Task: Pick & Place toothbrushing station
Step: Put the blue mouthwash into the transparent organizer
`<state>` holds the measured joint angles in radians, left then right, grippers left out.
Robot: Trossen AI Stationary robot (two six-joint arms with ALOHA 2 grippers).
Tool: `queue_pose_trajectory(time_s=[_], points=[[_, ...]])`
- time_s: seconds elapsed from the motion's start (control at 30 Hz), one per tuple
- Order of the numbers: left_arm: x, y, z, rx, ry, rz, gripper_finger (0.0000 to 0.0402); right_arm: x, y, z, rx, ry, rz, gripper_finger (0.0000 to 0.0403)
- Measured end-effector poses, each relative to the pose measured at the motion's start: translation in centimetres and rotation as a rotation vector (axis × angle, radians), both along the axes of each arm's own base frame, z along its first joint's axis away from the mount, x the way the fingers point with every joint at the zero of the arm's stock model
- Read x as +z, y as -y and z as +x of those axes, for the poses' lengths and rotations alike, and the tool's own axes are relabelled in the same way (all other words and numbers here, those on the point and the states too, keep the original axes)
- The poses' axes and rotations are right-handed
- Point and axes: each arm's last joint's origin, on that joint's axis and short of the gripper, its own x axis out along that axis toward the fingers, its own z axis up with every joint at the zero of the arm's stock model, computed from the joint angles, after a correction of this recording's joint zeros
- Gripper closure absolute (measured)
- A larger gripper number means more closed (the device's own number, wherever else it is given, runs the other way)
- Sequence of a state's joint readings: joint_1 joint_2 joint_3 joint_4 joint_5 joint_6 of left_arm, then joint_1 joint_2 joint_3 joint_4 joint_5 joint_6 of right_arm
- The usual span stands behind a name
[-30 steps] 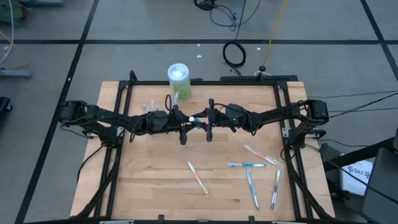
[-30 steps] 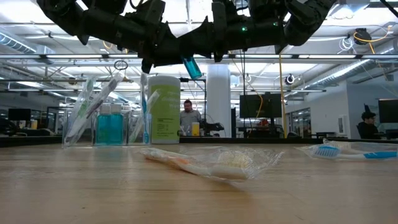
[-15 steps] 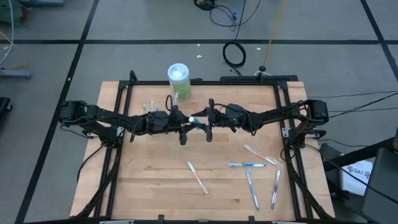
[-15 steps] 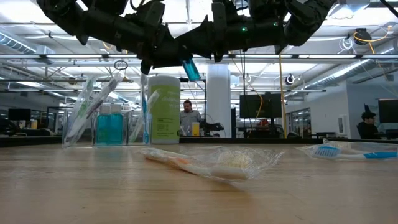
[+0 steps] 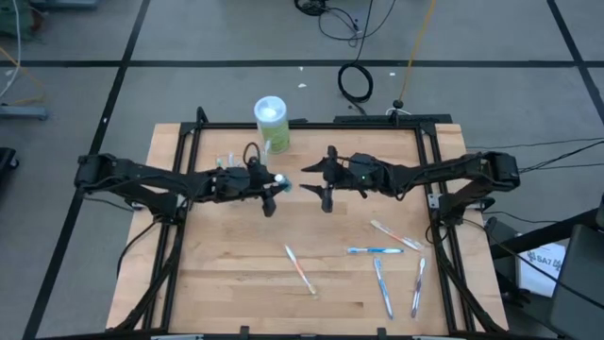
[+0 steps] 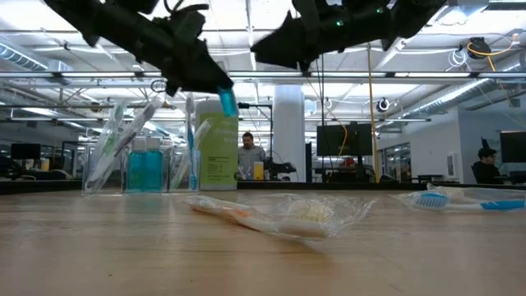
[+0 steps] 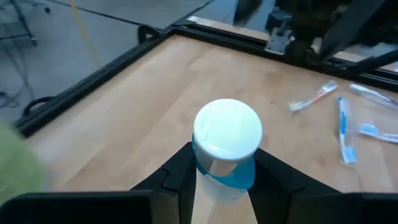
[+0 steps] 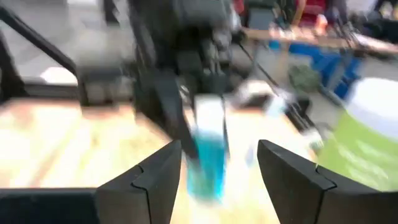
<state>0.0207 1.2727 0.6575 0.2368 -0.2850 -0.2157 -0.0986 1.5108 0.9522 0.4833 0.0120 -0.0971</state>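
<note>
We look across a pale wooden table (image 5: 236, 274) framed by black rails, with an open workshop hall behind it in which two people stand far off. Above the middle of the table, the left gripper (image 5: 271, 192) pinches a small tube (image 7: 225, 149), translucent blue with a round white cap, its fingers pressed against the tube's two sides. The tube hangs in the air with the cap facing up. Just beside it, apart from it, the right gripper (image 5: 321, 181) faces the tube with its fingers spread and nothing between them. Behind the left gripper, at the far edge of the table, we see a clear plastic cup (image 6: 146, 168) holding toothbrushes and two more blue tubes, so we count three tubes in all; how many brushes stand in the cup we cannot tell. Next to the cup stands a tall green container (image 5: 271, 123) with a white lid. On the near side of the grippers, five toothbrushes (image 5: 387, 250) lie loose on the wood, four below the right gripper and one nearer the middle.
</note>
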Motion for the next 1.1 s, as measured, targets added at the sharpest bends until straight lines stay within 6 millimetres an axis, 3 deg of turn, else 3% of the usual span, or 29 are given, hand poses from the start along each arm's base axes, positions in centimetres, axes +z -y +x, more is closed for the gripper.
queue_pose_trajectory(time_s=[0.27,0.47,0.6,0.93,1.1], points=[[2.4,0.5,-4.7,0.109,-0.083,0.013,0.0282,-0.2,0.3,-0.7,-0.120,-0.078,-0.018,0.0201],[2.6,0.2,-7.6,0.284,-0.161,0.014,0.0282,-0.4,0.3,-0.5,-0.114,-0.089,-0.034,0.0201],[2.0,-0.1,-7.9,0.365,-0.184,-0.063,0.0282,-0.4,0.3,-0.5,-0.114,-0.087,-0.034,0.0202],[-0.5,-0.9,-6.1,0.505,-0.252,-0.140,0.0282,-0.4,0.3,-0.5,-0.113,-0.086,-0.034,0.0202],[-0.8,-1.3,-5.9,0.557,-0.245,-0.141,0.0282,-0.4,0.3,-0.5,-0.113,-0.087,-0.034,0.0202]])
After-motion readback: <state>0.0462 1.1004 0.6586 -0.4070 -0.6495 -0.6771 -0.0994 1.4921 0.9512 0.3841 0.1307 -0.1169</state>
